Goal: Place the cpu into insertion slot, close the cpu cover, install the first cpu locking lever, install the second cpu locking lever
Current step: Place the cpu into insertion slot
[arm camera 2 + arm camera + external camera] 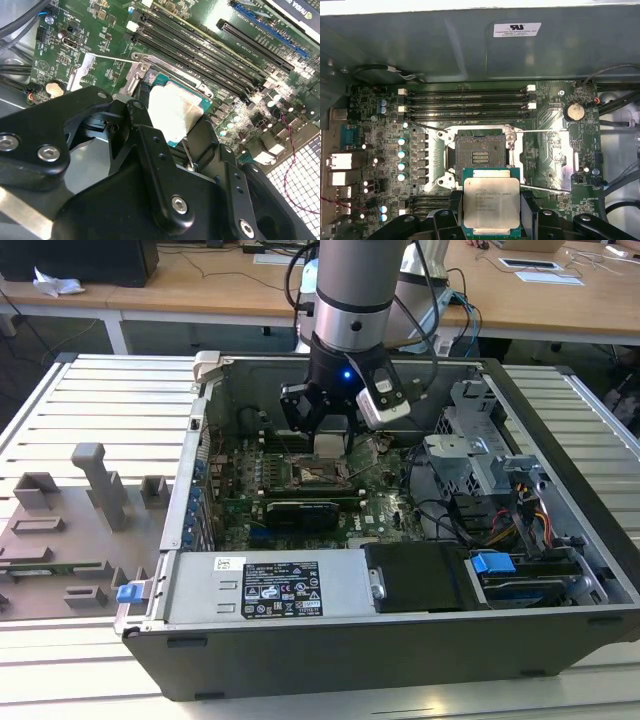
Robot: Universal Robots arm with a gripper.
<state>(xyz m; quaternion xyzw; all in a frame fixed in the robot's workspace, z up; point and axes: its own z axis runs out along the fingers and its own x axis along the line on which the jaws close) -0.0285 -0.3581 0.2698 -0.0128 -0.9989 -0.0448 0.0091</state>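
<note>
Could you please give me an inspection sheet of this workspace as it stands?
Surface: slatted metal table with an open computer case lying on it.
Job's things: cpu held just over the board by the empty socket, not seated.
Clutter: grey fixtures at the exterior view's left.
Gripper: gripper shut on the cpu's edges.
Cables: wire bundle inside the case; black cables along the arm.
Surroundings: wooden desks behind.
</note>
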